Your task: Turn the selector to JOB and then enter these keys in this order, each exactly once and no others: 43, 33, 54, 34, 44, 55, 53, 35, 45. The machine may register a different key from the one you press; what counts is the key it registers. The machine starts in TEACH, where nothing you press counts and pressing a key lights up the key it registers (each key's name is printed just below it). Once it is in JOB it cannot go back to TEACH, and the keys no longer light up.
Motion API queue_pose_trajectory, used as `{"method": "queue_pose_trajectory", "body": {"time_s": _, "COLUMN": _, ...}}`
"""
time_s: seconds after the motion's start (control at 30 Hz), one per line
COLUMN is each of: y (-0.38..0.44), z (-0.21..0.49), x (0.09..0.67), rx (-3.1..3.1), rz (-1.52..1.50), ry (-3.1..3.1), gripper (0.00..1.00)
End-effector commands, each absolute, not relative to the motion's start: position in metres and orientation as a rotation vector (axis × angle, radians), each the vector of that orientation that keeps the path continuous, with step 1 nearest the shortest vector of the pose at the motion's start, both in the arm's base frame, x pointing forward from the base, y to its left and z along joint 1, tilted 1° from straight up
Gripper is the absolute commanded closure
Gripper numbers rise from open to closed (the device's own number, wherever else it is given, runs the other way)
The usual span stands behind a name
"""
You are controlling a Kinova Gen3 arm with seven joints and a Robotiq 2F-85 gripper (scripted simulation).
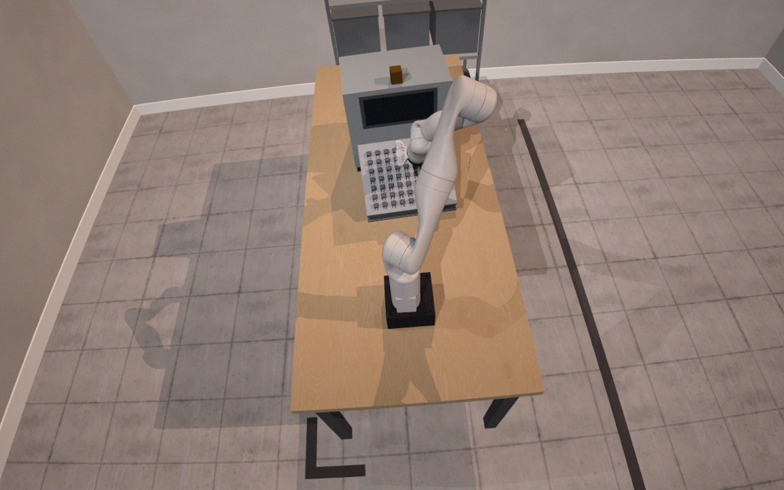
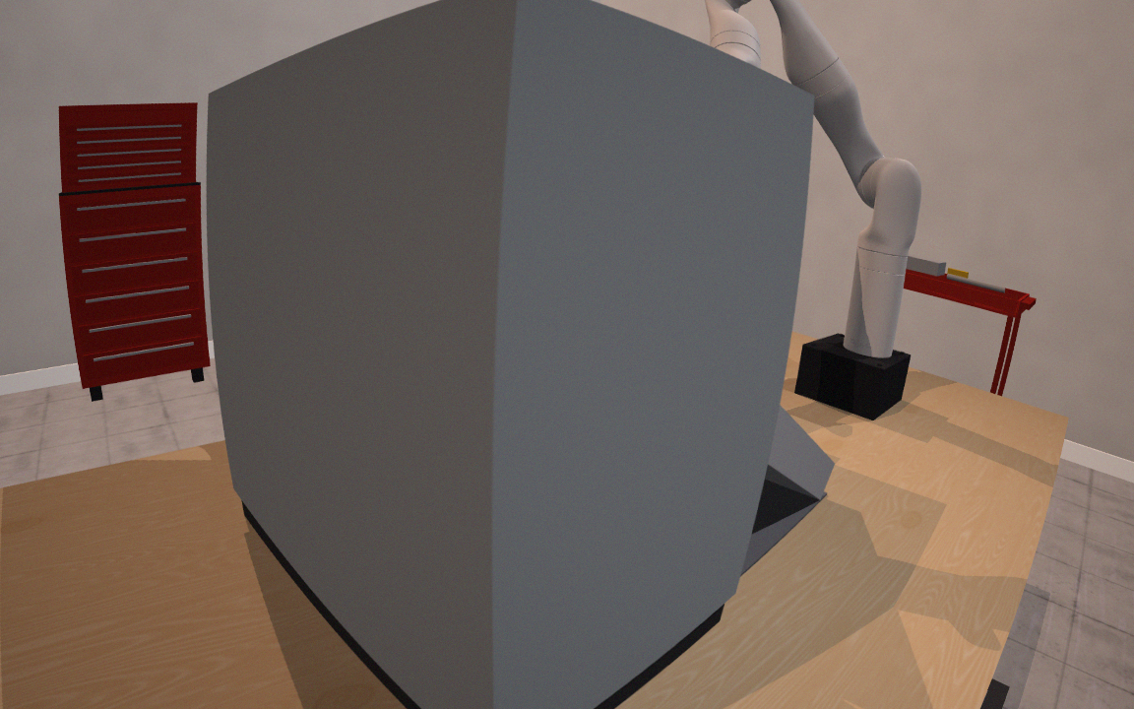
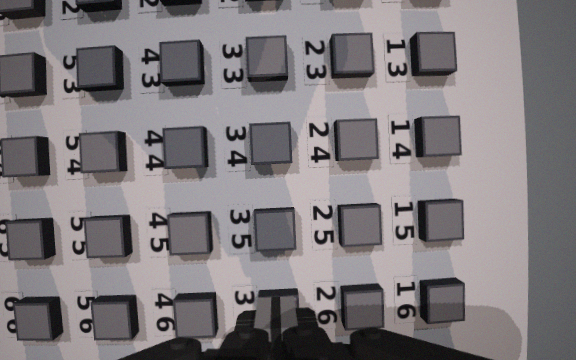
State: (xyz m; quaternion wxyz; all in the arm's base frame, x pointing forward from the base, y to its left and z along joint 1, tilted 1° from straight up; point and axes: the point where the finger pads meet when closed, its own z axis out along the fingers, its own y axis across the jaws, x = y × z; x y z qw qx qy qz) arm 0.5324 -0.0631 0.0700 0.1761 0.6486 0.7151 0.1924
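Note:
The grey machine (image 1: pixel 393 100) stands at the far end of the table, with a white keypad (image 1: pixel 396 180) of grey keys sloping in front of it. A small brown selector (image 1: pixel 395 73) sits on its top. In the wrist view the keypad fills the frame, with keys 43 (image 3: pixel 182 61), 33 (image 3: pixel 266 56), 34 (image 3: pixel 270 143), 44 (image 3: pixel 185 146), 35 (image 3: pixel 274 229), 45 (image 3: pixel 189 232) and 54 (image 3: pixel 101 151). No key is lit. My gripper (image 3: pixel 277 321) is shut and empty, its tips right over key 36 (image 3: pixel 278 306). The gripper (image 1: pixel 403 152) hovers over the keypad's middle part.
The arm's black base (image 1: pixel 409 299) sits mid-table. A grey shelf (image 1: pixel 403 24) stands behind the machine. A red tool chest (image 2: pixel 132 242) and a red stand (image 2: pixel 968 295) are off the table. The machine's back (image 2: pixel 500 353) blocks the exterior view.

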Motion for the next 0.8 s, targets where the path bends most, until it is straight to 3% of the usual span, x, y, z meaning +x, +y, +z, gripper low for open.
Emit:
{"method": "queue_pose_trajectory", "body": {"time_s": 0.0, "y": -0.0631, "z": 0.0709, "x": 0.5329, "rx": 1.835, "rz": 0.546, "ry": 2.024, "gripper": 0.90}}
{"method": "queue_pose_trajectory", "body": {"time_s": 0.77, "y": -0.0629, "z": 0.0672, "x": 0.5350, "rx": 1.835, "rz": 0.546, "ry": 2.024, "gripper": 0.90}}
